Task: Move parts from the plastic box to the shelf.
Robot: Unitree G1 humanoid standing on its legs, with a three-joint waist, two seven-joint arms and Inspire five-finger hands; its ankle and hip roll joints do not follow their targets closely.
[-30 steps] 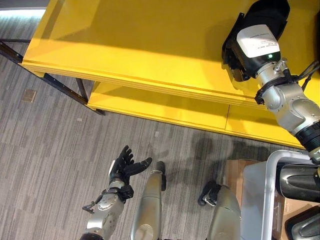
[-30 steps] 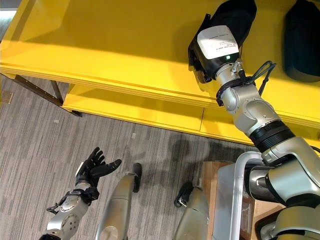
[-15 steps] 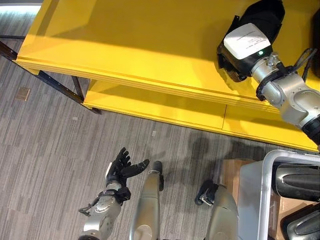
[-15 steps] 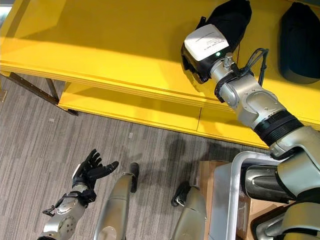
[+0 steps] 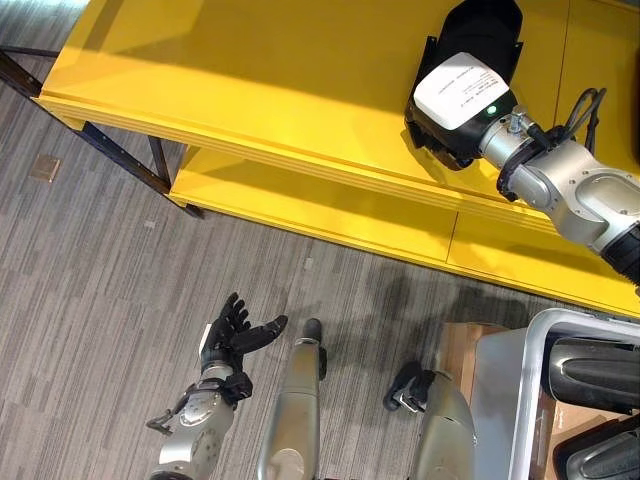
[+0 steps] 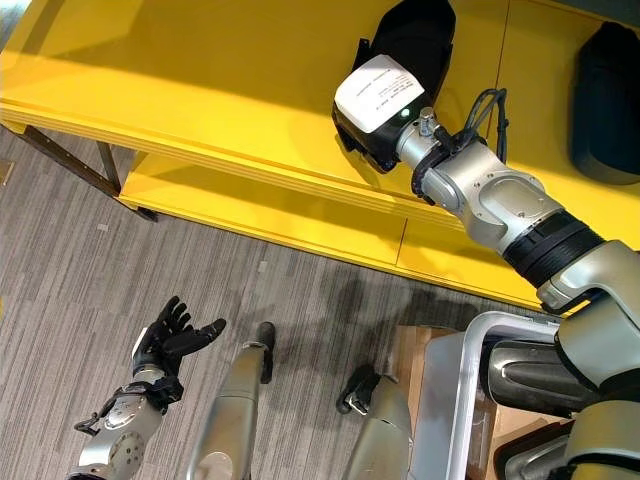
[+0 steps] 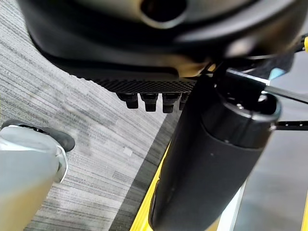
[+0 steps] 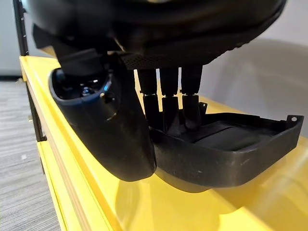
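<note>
A black moulded plastic part (image 5: pixel 487 30) lies on the top board of the yellow shelf (image 5: pixel 250 70). My right hand (image 6: pixel 365 135) is shut on its near end. In the right wrist view the fingers (image 8: pixel 166 103) hook over the part's rim (image 8: pixel 226 154) and the thumb (image 8: pixel 110 125) presses on its outside. A second black part (image 6: pixel 610 100) rests further right on the same board. My left hand (image 5: pixel 232 335) hangs low over the floor, open and holding nothing, its thumb (image 7: pixel 211 159) away from the fingers (image 7: pixel 149 100).
The grey plastic box (image 5: pixel 520 400) stands at the lower right with more dark parts (image 5: pixel 595 370) inside, beside a cardboard piece (image 5: pixel 460 345). A lower yellow shelf board (image 5: pixel 300 215) sits under the top one. Grey carpet floor (image 5: pixel 100 260) spreads to the left.
My right hand has carried the black part leftward along the top board, away from the second part. The left hand has sunk slightly and stays open.
</note>
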